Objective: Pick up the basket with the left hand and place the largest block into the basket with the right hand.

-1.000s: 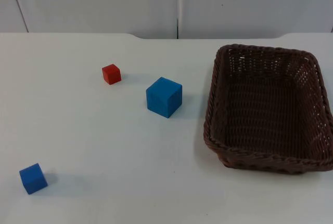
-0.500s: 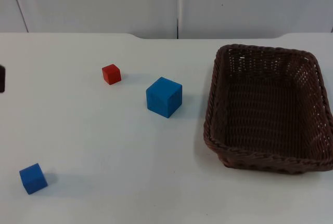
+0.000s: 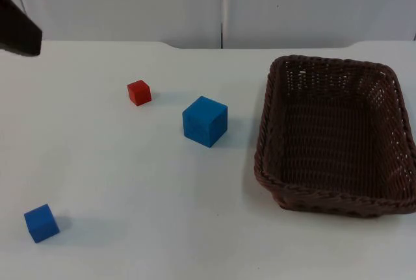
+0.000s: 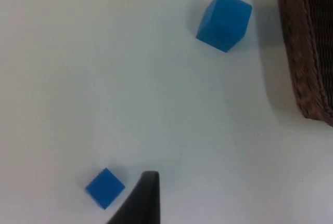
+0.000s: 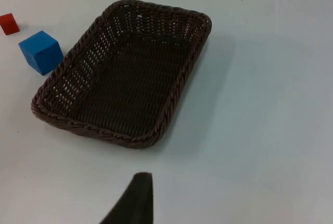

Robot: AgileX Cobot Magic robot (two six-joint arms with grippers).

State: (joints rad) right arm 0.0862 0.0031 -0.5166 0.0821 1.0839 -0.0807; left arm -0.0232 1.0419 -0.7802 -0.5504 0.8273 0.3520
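Since half a second ago the left arm (image 3: 18, 30) has swung further into the top view's upper left; blocks and basket lie unmoved. Nothing done yet: we see the basket (image 3: 335, 134) empty on the table (image 3: 130, 163), the large blue block (image 3: 205, 121) just beside its left wall. Left gripper is well apart from the basket; we judge the right arm waiting. Jaw state, both grippers: we cannot tell.
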